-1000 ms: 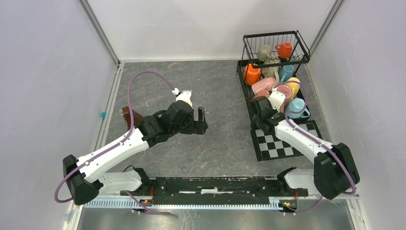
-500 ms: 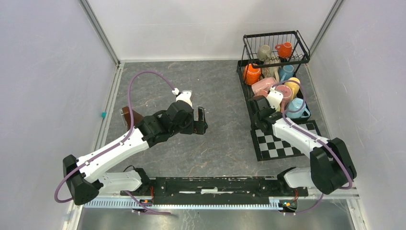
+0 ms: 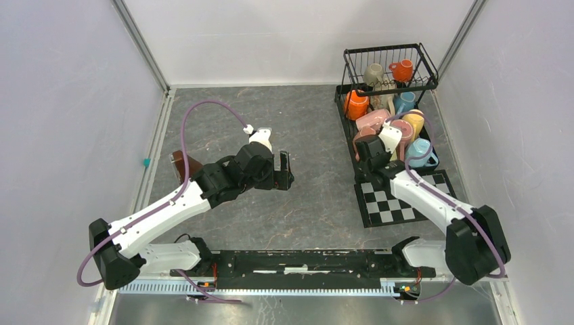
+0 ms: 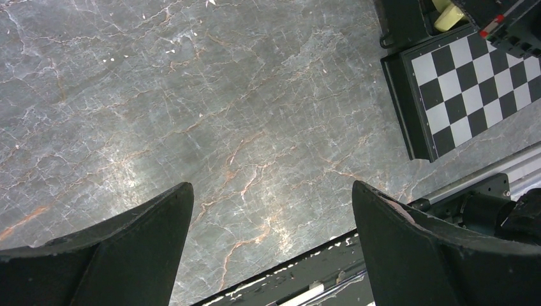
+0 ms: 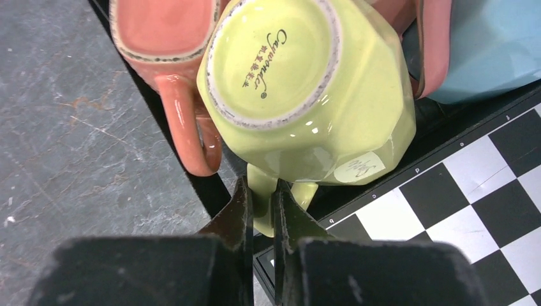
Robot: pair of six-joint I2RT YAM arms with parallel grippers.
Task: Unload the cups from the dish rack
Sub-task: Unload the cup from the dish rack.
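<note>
The black wire dish rack (image 3: 352, 55) stands at the back right with several cups in it: orange (image 3: 355, 105), pink (image 3: 371, 120), yellow (image 3: 414, 122), light blue (image 3: 421, 153); another orange cup (image 3: 403, 69) and a grey-olive cup (image 3: 373, 73) sit in the upper tier. My right gripper (image 3: 369, 150) (image 5: 260, 185) is at the rack's near end, shut on the handle of a yellow-green cup (image 5: 306, 89) lying bottom towards the camera. My left gripper (image 3: 285, 172) (image 4: 273, 191) hangs open over the bare marble top.
A black-and-white checkered mat (image 3: 399, 203) (image 5: 491, 191) lies just in front of the rack. Beside the yellow-green cup lie a pink cup (image 5: 166, 29) and a light blue one (image 5: 491, 44). A flat brown wedge (image 3: 181, 162) sits at the left, behind the left arm.
My right gripper's jaws have closed onto the yellow-green cup's handle, and the right arm has shifted slightly. The left arm has not moved.
</note>
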